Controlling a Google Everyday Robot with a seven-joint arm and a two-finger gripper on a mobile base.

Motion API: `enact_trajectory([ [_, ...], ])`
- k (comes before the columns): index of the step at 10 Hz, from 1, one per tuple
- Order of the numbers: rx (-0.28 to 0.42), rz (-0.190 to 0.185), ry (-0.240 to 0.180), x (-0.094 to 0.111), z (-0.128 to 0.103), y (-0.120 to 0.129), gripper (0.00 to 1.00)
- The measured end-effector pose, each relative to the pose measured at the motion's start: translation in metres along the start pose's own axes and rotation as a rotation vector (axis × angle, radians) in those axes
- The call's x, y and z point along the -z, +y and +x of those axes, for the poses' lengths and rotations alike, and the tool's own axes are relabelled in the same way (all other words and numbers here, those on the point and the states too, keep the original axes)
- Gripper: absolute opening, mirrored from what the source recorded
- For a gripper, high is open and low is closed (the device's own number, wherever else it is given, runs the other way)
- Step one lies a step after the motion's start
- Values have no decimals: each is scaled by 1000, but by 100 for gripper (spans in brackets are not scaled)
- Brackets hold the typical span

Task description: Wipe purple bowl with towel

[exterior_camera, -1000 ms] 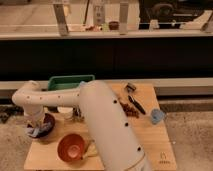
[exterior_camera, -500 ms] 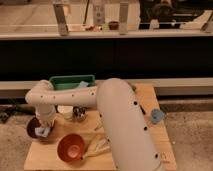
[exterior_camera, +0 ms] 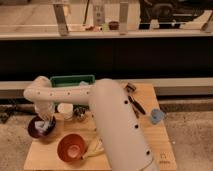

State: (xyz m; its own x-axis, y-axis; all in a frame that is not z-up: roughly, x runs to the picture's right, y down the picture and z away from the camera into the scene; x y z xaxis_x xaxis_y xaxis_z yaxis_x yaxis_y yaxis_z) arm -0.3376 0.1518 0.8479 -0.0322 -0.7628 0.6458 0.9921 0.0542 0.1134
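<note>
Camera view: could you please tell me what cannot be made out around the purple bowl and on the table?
- Gripper, camera view: down in the purple bowl, its tip merges with the pale towel and is partly covered by the arm.
- Table: the middle is hidden behind the arm.
- Green bin: its contents are hidden by its wall.
- Blue object: too blurred to identify.
</note>
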Motion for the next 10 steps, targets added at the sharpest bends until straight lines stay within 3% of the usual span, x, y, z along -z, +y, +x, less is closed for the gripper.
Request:
enact_trajectory([
  [4,16,34,9,-1,9,-15,0],
  [7,64,80,-12,0,-5,-33,0],
  [10,156,78,-39,2,-29,-52,0],
])
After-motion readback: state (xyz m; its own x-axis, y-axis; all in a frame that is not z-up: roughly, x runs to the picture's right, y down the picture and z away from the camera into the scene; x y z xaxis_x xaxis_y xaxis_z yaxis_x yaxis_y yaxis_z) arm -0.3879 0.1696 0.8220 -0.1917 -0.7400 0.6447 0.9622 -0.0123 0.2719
